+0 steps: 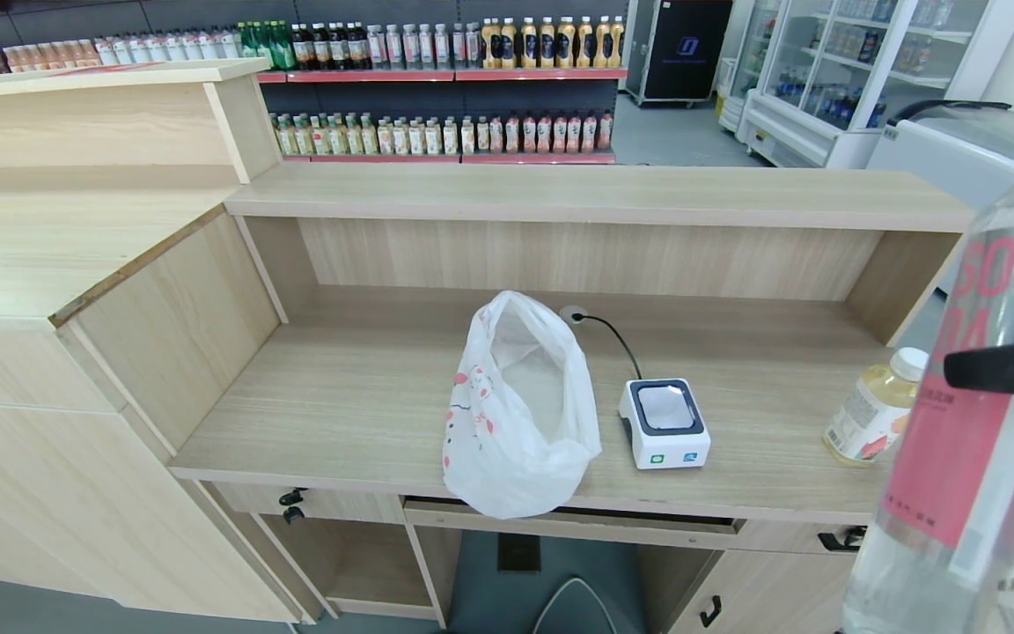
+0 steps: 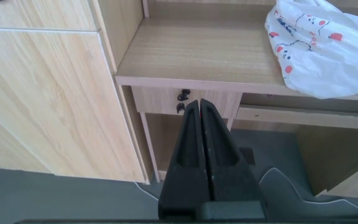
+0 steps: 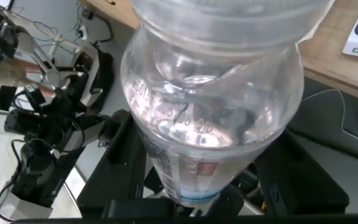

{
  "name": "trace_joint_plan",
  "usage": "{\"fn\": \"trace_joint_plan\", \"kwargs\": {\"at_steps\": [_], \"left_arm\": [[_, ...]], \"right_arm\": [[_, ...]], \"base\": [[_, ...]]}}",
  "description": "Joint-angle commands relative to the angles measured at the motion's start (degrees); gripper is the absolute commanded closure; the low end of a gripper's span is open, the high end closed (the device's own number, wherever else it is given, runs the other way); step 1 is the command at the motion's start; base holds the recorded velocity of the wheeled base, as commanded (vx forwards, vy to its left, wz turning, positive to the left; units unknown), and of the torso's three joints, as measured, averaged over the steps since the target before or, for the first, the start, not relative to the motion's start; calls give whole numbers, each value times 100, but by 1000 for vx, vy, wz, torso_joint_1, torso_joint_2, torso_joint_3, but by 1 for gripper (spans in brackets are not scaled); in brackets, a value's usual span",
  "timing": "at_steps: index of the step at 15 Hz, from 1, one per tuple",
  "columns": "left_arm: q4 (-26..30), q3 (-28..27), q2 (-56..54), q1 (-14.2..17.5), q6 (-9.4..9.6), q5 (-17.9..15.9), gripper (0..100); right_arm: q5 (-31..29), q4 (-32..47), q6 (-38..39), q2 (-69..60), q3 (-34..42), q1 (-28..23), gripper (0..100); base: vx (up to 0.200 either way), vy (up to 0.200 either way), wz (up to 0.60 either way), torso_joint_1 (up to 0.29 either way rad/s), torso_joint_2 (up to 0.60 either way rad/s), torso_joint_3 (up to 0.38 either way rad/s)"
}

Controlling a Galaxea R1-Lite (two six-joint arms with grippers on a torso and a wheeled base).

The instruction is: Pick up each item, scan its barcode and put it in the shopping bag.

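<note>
Holding the first bottle, scan looks not done yet

Right pincer grips the clear soda bottle up high, right of the scanner. Shopping bag looks empty, and a juice bottle waits on the bench. Left pincer is closed on nothing.

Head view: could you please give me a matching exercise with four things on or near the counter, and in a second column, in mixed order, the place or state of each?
1 shopping bag
2 scanner
3 yellow bottle
4 clear bottle

A held in the right gripper
B at the right end of the counter
C open, at the counter's front edge
D black cable leads to it

Pairs: 1-C, 2-D, 3-B, 4-A
</note>
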Motion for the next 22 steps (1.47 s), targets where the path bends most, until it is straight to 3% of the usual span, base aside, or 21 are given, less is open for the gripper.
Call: {"fn": "trace_joint_plan", "kwargs": {"at_steps": [1, 6, 10, 22], "left_arm": [[0, 0, -2, 0, 0, 2, 100], [0, 0, -2, 0, 0, 2, 100], [0, 0, -2, 0, 0, 2, 100], [0, 0, -2, 9, 0, 2, 100]], "right_arm": [[-22, -6, -4, 114, 77, 82, 100], [-74, -50, -4, 211, 121, 56, 100], [-250, -516, -4, 290, 455, 56, 100], [-241, -525, -13, 202, 613, 65, 100]], "base": [[0, 0, 0, 0, 0, 0], [0, 0, 0, 0, 0, 0], [0, 0, 0, 0, 0, 0], [0, 0, 0, 0, 0, 0]]}}
